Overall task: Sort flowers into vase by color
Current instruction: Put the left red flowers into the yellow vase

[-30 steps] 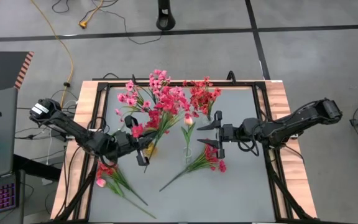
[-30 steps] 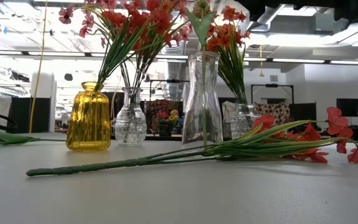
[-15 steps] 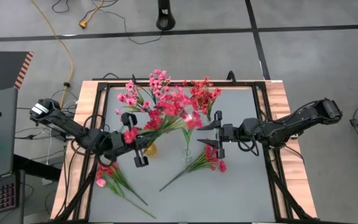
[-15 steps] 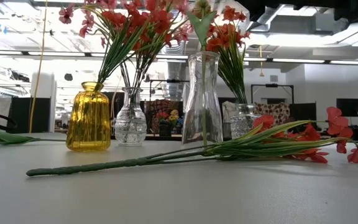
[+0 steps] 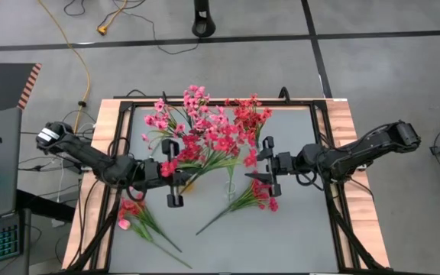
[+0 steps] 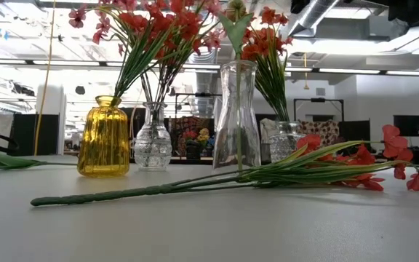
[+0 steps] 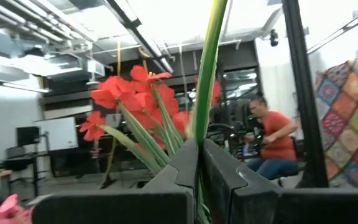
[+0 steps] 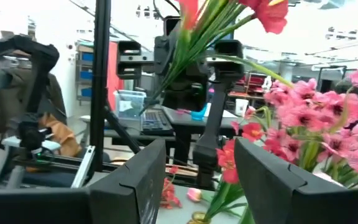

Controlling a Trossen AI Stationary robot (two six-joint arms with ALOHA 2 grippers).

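Note:
My left gripper (image 5: 180, 174) hangs over the yellow vase (image 5: 183, 184), shut on a red flower sprig (image 5: 214, 147) whose blossoms fan out toward the table's right. Opposite it, my right gripper (image 5: 260, 162) stands open with nothing between its fingers, facing the left gripper (image 8: 188, 56). The yellow vase (image 6: 104, 137) and three clear vases (image 6: 237, 116) stand upright with stems in them. Another red sprig (image 6: 268, 175) lies flat on the table, and pink flowers (image 5: 137, 218) lie near the left front. My left gripper pinches the sprig's green stem (image 7: 202, 124) between its two shut fingers (image 7: 185, 168). The stem runs on upward past the fingers, and the red blossoms (image 7: 126, 93) stand beyond them. The sprig is tilted and lifted off the table; its lower end sticks out below the fingers.
The vases stand in a row across the table's middle, their bouquets (image 5: 197, 114) spreading toward the far edge. The loose red sprig (image 5: 247, 200) lies just below my right gripper. The table's dark frame (image 5: 328, 153) runs along its sides. People and furniture show in the room beyond.
My left gripper has risen a little and tipped upward, keeping its hold. The red sprig has swung with it, its blossoms moving toward the table's right and fanning over the middle vases. My right gripper has tipped slightly upward in place.

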